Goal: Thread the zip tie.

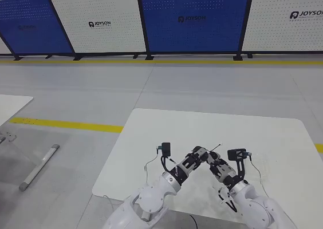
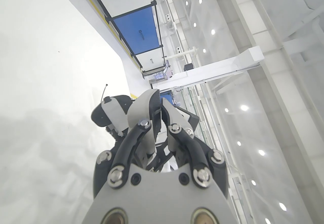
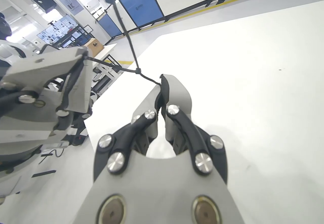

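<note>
Both jaw pairs pinch the thin black plastic zip tie (image 3: 131, 48): left gripper (image 2: 160, 105) at nine o'clock, right gripper (image 3: 161, 84) at three; free end points to two o'clock.

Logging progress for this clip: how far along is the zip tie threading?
Done: zip tie is picked up, off the table. In hand: left gripper and right gripper each pinch a strand. Remaining: strands meet between them; threaded or merely crossed, I cannot tell.
</note>
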`<move>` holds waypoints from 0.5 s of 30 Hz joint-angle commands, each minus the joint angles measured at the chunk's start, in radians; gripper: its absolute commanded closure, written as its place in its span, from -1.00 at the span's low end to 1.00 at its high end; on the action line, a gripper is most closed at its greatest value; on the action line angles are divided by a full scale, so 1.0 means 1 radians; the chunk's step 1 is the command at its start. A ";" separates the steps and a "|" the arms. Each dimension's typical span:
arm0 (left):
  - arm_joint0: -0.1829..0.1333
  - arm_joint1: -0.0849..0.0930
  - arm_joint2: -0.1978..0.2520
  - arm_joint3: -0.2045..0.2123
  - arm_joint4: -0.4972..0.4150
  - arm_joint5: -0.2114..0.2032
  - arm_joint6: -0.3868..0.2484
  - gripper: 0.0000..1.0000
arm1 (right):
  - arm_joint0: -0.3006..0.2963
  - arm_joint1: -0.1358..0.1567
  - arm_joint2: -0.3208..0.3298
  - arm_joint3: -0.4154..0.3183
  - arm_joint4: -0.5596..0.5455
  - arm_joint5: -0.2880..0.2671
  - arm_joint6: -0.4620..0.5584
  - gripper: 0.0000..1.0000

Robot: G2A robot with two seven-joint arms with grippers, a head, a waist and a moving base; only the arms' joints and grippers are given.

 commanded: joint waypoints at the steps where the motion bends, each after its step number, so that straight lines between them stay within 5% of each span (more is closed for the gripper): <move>1: 0.005 0.001 -0.001 -0.008 0.003 -0.003 -0.001 1.00 | 0.003 0.000 -0.003 0.006 -0.001 -0.002 0.006 1.00; 15: 0.045 0.007 -0.010 -0.069 0.017 -0.028 -0.006 1.00 | 0.041 -0.005 -0.028 0.060 -0.012 0.006 0.028 1.00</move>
